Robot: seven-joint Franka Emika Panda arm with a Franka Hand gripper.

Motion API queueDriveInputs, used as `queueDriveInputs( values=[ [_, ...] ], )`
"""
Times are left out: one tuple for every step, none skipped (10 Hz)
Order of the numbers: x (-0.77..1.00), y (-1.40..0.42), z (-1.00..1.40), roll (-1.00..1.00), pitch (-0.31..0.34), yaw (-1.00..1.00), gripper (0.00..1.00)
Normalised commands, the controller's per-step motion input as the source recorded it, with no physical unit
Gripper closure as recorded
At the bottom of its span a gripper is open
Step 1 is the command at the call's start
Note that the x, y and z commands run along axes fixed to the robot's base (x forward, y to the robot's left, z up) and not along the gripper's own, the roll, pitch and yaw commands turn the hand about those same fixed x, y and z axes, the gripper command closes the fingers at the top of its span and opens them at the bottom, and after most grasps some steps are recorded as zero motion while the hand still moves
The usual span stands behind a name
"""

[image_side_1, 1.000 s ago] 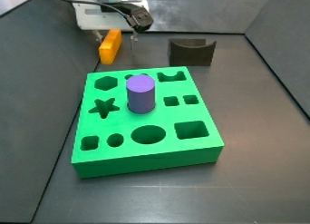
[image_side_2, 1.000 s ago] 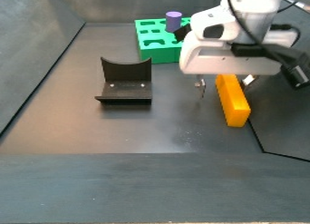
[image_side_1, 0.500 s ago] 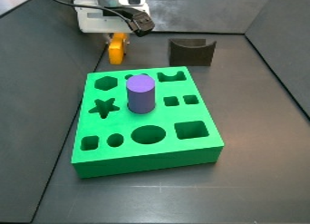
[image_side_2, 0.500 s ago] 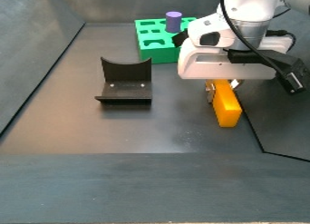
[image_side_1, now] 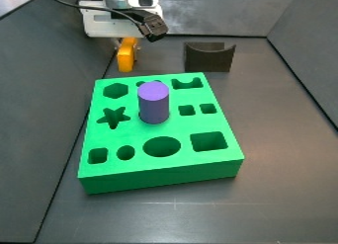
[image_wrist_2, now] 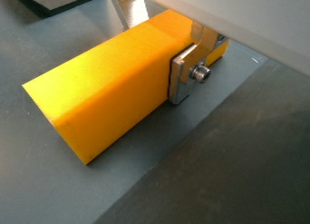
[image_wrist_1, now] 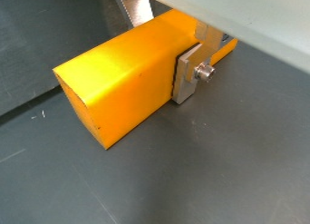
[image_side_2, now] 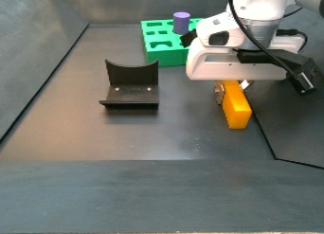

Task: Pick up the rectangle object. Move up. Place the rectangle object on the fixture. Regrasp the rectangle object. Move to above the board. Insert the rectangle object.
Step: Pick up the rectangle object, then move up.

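Dark grey floor (image_side_1: pixel 284 129), dull metal walls rising behind and at the sides in both side views. Green board (image_side_1: pixel 158 129) lies flat on it, cut-outs: star, hexagon, circles, squares. Purple cylinder (image_side_1: pixel 153 102) stands upright in one hole near the board's middle; other holes look bare. Second side view shows only the board's far corner (image_side_2: pixel 161 41) and the cylinder top (image_side_2: pixel 183 20). Fixture (image_side_2: pixel 128 84) sits on the floor well apart from the board; notched top shows in a side view (image_side_1: pixel 209 54). Gripper (image_side_2: pixel 229 87) hangs low beyond the board, near the back wall, fingers pressed on the orange block (image_side_2: pixel 236 107). Block lies on the floor, lengthwise under the gripper (image_side_1: pixel 126 48). Both wrist views show what side views do not: silver finger plate (image_wrist_1: pixel 189 73) flat against the block's long side (image_wrist_1: pixel 127 78), screw head on it; opposite finger mostly hidden behind the block (image_wrist_2: pixel 103 87).
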Motion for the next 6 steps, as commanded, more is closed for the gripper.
queueDriveInputs(
  values=[
    [0.00,0.00,0.00,0.00,0.000,0.00,1.00],
    [0.00,0.00,0.00,0.00,0.000,0.00,1.00],
    [0.00,0.00,0.00,0.00,0.000,0.00,1.00],
    [0.00,0.00,0.83,0.00,0.000,0.00,1.00],
    [-0.03,0.09,0.77,0.01,0.024,0.05,1.00],
    [-0.03,0.06,0.68,0.00,0.036,0.03,1.00]
  ],
)
